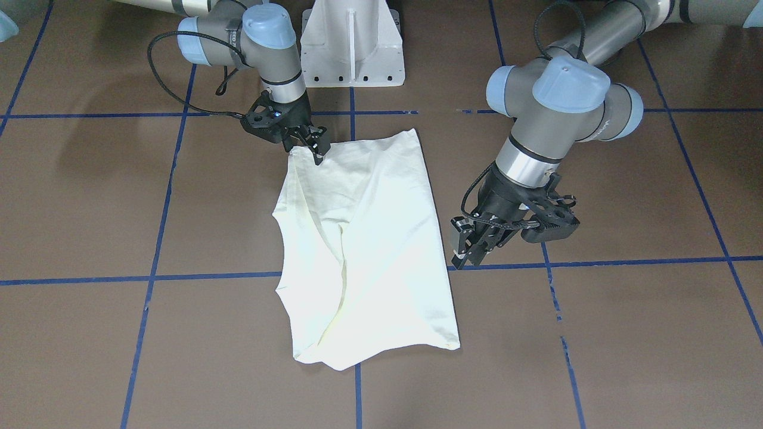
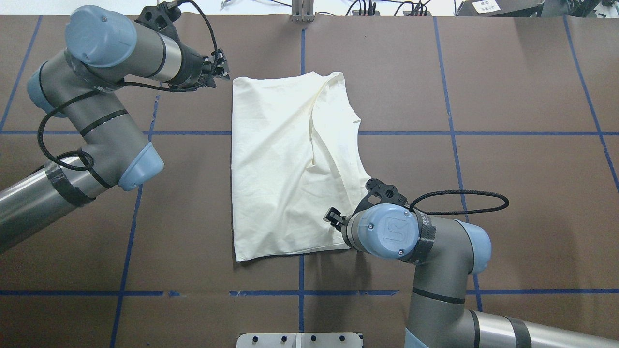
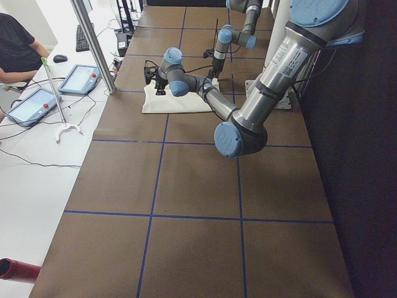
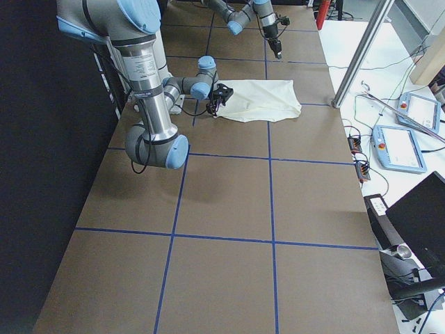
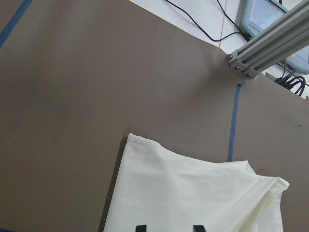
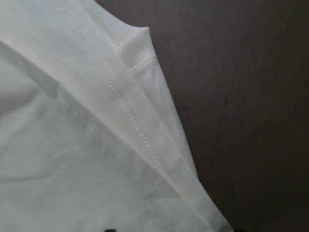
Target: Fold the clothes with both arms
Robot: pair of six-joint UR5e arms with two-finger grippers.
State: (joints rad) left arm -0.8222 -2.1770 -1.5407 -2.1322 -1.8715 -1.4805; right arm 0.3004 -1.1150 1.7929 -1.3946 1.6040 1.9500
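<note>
The clothes [image 1: 369, 238] are one cream shirt lying folded in a long rectangle on the brown table, plain side up with no print showing. My right gripper [image 1: 315, 148] is down at the corner nearest the robot base, open, its fingers touching the cloth. The right wrist view is filled with stitched hem layers [image 6: 135, 130] seen from very close. My left gripper [image 1: 468, 253] hovers open beside the shirt's long edge, off the cloth. In the left wrist view its two fingertips [image 5: 140, 227] stand apart over the shirt's body.
The white pedestal base [image 1: 351, 47] stands behind the shirt. Blue tape lines [image 1: 149, 277] grid the table. An aluminium post [image 5: 270, 43] rises at the far edge. Tablets lie on the white floor.
</note>
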